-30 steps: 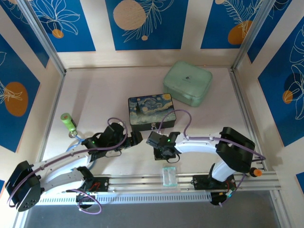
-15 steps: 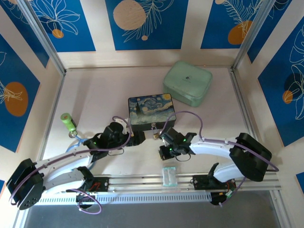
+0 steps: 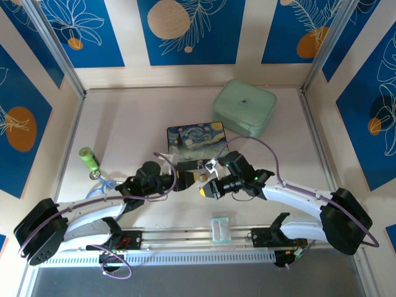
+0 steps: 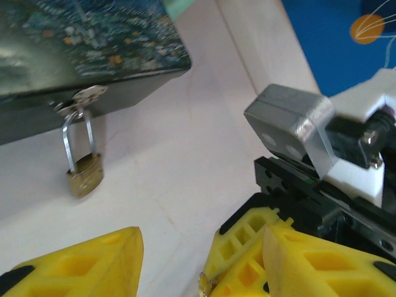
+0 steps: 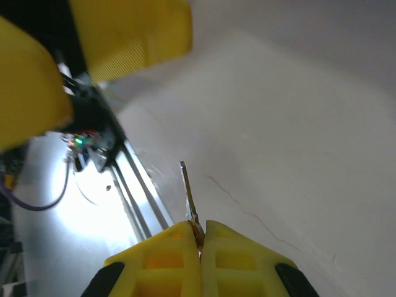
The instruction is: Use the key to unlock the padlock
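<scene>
Painted box [image 3: 198,143] sits mid-table. Padlock [image 4: 85,179] hangs from the latch [image 4: 83,99] on the box's front wall, brass body dangling just off that wall, low over the table [image 4: 185,124]. Keyhole not visible from here.

Right gripper [image 5: 199,230]: in front of the box, clenched on the key [image 5: 187,193]. It pinches only the head end, and the thin blade sticks straight out past the fingertips.

Left gripper [image 3: 181,180]: just in front of the box's front wall, on the box's left, beside the padlock. Fingers [image 4: 80,263] about half open, holding nothing and not touching the lock.

Risks, as judged:
- The padlock hangs free, so a push from the key tip would likely swing it toward the box wall rather than seat the blade — unless the left gripper steadies the body first.
- The pinch on the key is narrow. Any sideways load at the keyhole could twist the blade in the pads or drop it.
- The two grippers sit very close in front of the box — a small misjudged approach could knock one into the other or into the latch.
</scene>
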Robot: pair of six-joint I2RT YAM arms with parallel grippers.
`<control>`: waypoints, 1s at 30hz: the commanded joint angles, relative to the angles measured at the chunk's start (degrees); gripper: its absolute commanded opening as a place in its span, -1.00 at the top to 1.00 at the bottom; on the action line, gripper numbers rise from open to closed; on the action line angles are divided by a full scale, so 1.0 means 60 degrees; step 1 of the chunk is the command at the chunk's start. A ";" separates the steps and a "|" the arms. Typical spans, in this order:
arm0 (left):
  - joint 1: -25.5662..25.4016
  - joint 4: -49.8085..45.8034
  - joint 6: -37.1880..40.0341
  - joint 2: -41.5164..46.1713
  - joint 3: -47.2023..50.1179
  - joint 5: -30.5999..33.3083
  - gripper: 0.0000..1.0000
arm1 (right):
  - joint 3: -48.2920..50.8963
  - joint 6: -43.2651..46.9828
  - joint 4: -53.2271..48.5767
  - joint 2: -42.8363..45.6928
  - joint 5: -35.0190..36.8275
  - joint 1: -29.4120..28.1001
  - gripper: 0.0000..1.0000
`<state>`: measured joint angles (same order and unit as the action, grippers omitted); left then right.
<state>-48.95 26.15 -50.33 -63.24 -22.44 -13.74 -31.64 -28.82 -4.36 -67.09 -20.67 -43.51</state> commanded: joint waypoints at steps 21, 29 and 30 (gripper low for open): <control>-0.0267 0.1988 -0.0853 -0.0811 -0.0113 -0.0826 0.53 | 0.0230 -0.0901 0.2435 0.0009 -0.2078 0.0877 1.00; -0.0280 0.1859 -0.1165 -0.0831 -0.0157 -0.0779 1.00 | 0.0191 -0.1257 0.3096 -0.0215 -0.1999 0.0879 1.00; -0.0283 0.1849 -0.1189 -0.0800 -0.0155 -0.0761 1.00 | 0.0214 -0.1313 0.3114 -0.0186 -0.1942 0.0879 1.00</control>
<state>-49.95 37.01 -56.58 -67.90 -22.46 -17.30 -30.68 -35.51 10.31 -68.05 -31.97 -38.37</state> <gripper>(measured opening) 0.056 0.058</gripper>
